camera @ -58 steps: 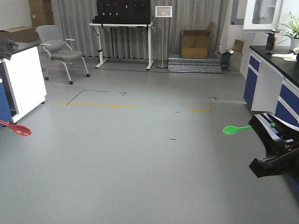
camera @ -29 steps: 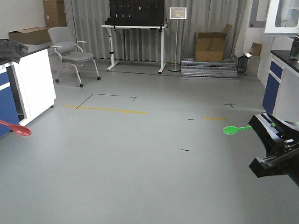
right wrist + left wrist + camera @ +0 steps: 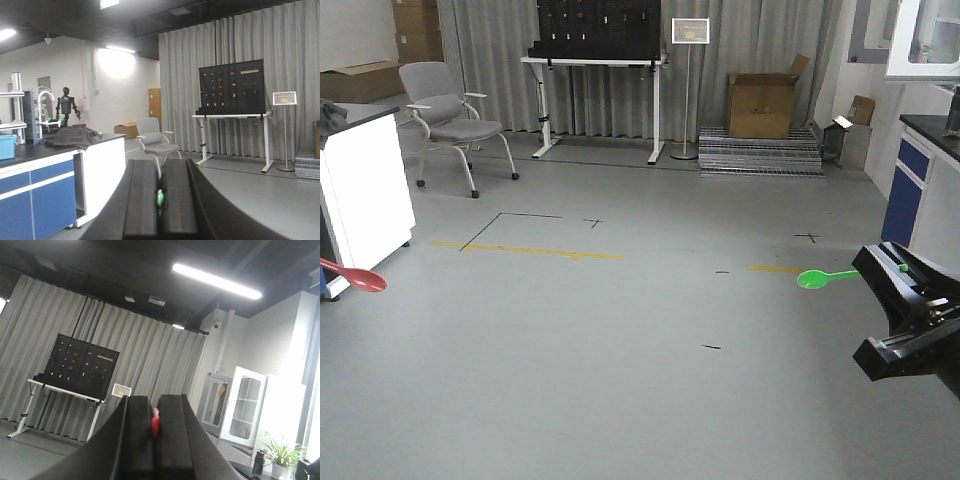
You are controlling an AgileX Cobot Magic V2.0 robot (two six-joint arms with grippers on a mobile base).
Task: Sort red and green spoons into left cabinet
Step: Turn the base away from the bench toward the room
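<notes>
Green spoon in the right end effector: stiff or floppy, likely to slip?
Probably stiff and light: the green spoon juts out level from the right end effector with no visible sag. It looks like smooth plastic pinched only near the handle end, so a bump could pivot it or slide it out.

Floor [image 3: 620, 340] ahead open, wide lane through middle. Left: white cabinet [image 3: 365, 185] juts in, chair [image 3: 445, 110] behind it. Right: blue counter [image 3: 920, 195] lines edge. Far wall blocked: desk [image 3: 595, 62], sign stand [image 3: 688, 60], box [image 3: 760, 100].

One red spoon [image 3: 365, 281], one green spoon [image 3: 813, 279]; grey floor [image 3: 620, 390]; yellow tape line [image 3: 530, 250].
</notes>
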